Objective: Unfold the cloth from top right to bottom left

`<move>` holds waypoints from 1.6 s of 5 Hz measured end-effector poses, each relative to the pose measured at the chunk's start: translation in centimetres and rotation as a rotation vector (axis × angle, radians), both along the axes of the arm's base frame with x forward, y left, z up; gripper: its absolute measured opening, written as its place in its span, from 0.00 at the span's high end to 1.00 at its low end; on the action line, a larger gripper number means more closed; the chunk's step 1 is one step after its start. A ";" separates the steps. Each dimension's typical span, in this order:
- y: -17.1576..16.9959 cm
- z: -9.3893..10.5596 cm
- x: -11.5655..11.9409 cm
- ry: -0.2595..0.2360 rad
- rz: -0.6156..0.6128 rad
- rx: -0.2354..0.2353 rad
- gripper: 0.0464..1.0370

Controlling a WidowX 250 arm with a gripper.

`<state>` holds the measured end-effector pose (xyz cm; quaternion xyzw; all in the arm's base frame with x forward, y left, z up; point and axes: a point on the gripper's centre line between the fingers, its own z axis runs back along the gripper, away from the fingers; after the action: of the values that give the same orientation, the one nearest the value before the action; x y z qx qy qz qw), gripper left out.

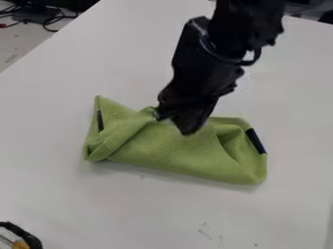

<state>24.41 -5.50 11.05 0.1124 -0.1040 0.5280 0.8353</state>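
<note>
Camera view: creased, nubby green cloth point(179, 153) beneath black gripper point(173, 123), open or shut unclear

Green cloth point(175, 153) lying folded and rumpled on white table point(149, 209), longer left to right, a raised fold slanting across its left part, a dark strip point(255, 141) at its right edge and a thinner one near the left. Arm point(244, 29) in from the far side, gripper point(173, 122) angled down over the cloth's far edge, near its middle. Dark cables point(48, 19) beyond the table, far left.
</note>
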 end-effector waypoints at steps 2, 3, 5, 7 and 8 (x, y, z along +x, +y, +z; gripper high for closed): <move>0.7 -1.7 6.0 0.020 -0.291 -0.066 0.61; 1.0 -3.7 9.9 0.020 -0.399 -0.115 0.30; 2.9 -7.1 10.9 0.003 -0.386 -0.203 0.03; 3.3 -7.9 10.1 0.025 -0.401 -0.226 0.07; 3.4 -8.2 10.0 0.034 -0.415 -0.234 0.35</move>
<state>34.42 -2.14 2.84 0.0002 -0.0488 0.3515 0.9349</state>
